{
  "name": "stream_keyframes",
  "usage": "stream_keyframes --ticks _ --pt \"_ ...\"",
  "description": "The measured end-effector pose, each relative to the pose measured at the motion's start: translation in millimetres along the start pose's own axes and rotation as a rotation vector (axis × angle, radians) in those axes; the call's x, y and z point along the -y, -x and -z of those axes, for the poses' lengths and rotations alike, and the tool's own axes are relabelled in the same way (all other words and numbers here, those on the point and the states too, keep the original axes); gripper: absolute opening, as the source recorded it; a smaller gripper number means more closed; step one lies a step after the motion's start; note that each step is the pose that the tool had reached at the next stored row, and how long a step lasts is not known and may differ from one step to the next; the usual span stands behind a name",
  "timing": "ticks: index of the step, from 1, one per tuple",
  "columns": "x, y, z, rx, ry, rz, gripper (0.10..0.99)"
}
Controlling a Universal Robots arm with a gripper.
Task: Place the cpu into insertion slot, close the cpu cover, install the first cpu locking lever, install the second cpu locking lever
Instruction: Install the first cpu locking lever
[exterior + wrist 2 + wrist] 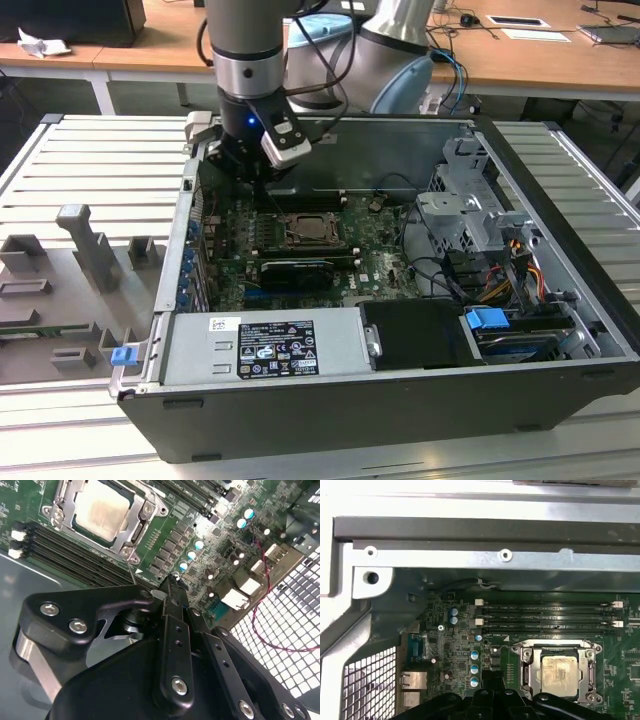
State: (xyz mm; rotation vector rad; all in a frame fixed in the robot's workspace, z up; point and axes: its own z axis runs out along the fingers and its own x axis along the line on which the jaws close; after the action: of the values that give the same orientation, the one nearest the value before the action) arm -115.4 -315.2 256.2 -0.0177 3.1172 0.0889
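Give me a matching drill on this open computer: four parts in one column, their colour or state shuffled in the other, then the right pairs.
1. cpu
2. cpu cover
3. memory slots
4. gripper

A. long, black, in parallel rows
B. black, poised over the green motherboard
C. beige-silver square inside the frame
D. silver frame lying flat around the chip

Pairs: 1-C, 2-D, 3-A, 4-B

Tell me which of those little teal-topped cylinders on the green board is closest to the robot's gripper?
The teal-topped cylinder ending the row of three, just beside the gripper. Its two row-mates and a separate pair stand farther off.
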Motion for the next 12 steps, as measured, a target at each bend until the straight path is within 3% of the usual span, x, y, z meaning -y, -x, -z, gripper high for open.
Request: stream_keyframes --ticks 4,6,12 --pt "-3.4 -1.4 -1.2 0.0 0.0 0.0 0.106" --pt "-15.3 -6.1 -4.8 0.0001 0.001 0.0 0.106" --pt "-21.6 -7.4 -6.6 0.0 0.001 0.0 0.106"
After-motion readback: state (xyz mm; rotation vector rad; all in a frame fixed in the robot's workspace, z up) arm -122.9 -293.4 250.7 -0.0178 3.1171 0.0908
